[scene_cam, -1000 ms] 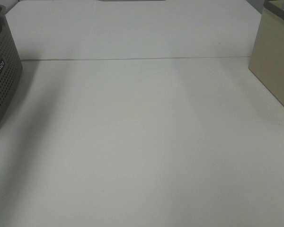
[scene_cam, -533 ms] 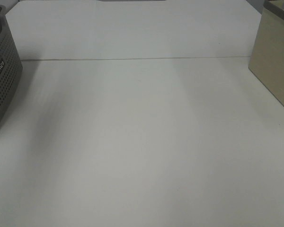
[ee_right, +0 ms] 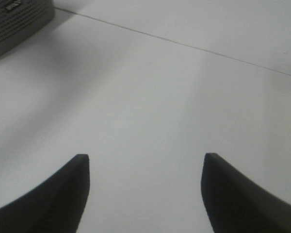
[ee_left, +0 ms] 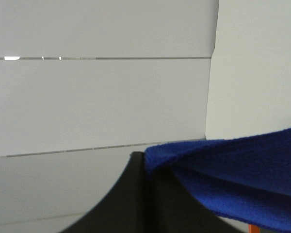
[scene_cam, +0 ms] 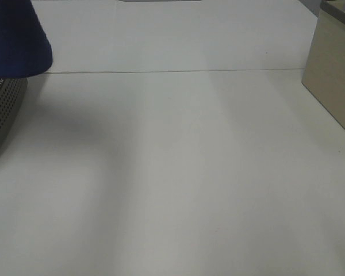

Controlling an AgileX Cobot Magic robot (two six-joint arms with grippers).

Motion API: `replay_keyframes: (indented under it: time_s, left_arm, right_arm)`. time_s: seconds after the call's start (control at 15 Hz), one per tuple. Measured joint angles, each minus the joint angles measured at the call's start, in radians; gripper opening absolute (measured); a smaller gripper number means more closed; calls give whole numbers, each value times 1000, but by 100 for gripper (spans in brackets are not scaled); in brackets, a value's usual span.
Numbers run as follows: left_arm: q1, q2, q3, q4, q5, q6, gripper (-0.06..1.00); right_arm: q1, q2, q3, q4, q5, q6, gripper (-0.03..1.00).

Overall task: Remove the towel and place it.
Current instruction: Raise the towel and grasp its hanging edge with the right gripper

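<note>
**A:** The left pincer (ee_left: 144, 162) is seen closed, with an edge of the blue towel (ee_left: 233, 179) pinched at its tip. The right pincer (ee_right: 146, 158) is held wide over bare table, with nothing between its jaws.

**B:** Where is the towel found?

**A:** In the high view it is seen in the upper left of the frame (scene_cam: 14, 37), hanging above the grey basket (scene_cam: 3, 109) and clear of the table (scene_cam: 178, 172).

**B:** Which step is judged to be in hand?

**A:** The lifting-out. The towel is raised but not yet laid down. Next it would probably have to be carried over the open middle of the table and lowered before being let go. The free pincer might be needed to spread it.

**B:** What cannot be made out?

**A:** Most of the towel is cut off by the frame edge. Neither arm is shown in the high view. Whether the cloth's lower end is free of the basket cannot be told. The beige box (scene_cam: 333, 75) at the right edge is cropped.
</note>
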Motion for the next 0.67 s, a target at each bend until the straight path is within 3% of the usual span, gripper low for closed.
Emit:
replay_keyframes:
  time_s: [0.07, 0.13, 0.2, 0.27, 0.47, 0.6, 0.67]
  left_arm:
    - [-85, 0, 0, 0, -31, 1, 0]
    - [-125, 0, 0, -4, -48, 1, 0]
    - [-144, 0, 0, -8, -57, 1, 0]
    - [-173, 0, 0, -17, -66, 1, 0]
    - [-230, 0, 0, -37, -74, 1, 0]
    - [-247, 0, 0, -37, -74, 1, 0]
    - [-263, 0, 0, -46, -75, 1, 0]
  right_arm:
    - [0, 150, 0, 248, -13, -325, 66]
    - [0, 221, 0, 395, -11, -485, 66]
    - [0, 261, 0, 467, -7, -574, 66]
    - [0, 331, 0, 593, 9, -750, 66]
    - [0, 558, 0, 954, 135, -1154, 66]
    - [0, 677, -1, 1080, 232, -1315, 66]
    - [0, 858, -23, 1110, 359, -1471, 66]
